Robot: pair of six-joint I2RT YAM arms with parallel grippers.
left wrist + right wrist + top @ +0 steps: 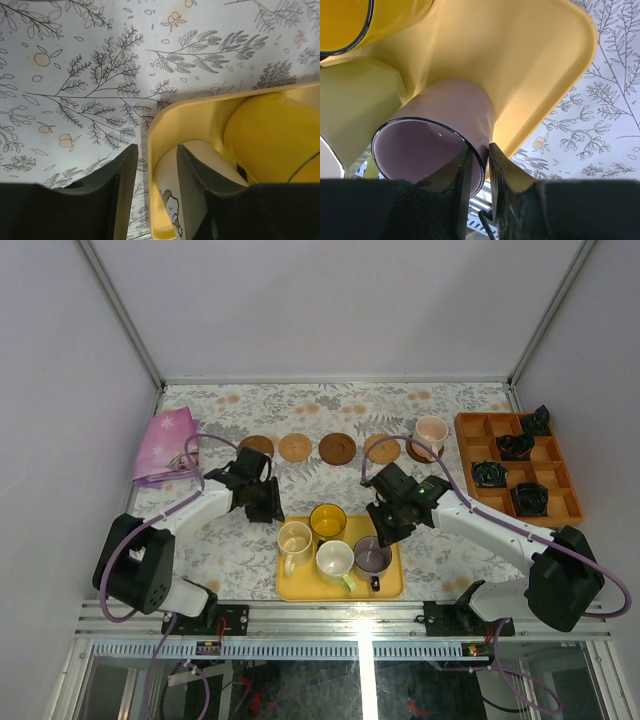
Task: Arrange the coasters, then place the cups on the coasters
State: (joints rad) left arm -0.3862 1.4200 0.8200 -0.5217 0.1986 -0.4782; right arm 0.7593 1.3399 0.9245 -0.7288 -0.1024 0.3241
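Across the upper middle of the top view the coasters (296,447) lie in a row. Four are bare, and the rightmost appears to sit under the pink cup (431,428). Four cups are not yet placed and stand in the yellow tray (391,586) at lower centre. The left gripper (156,160) stands partly apart over the tray's left rim and the cream cup (169,202); whether it grips the cup I cannot tell. Further right, the right gripper (480,152) straddles the wall of the purple-grey cup (435,145), one finger inside the rim, one outside.
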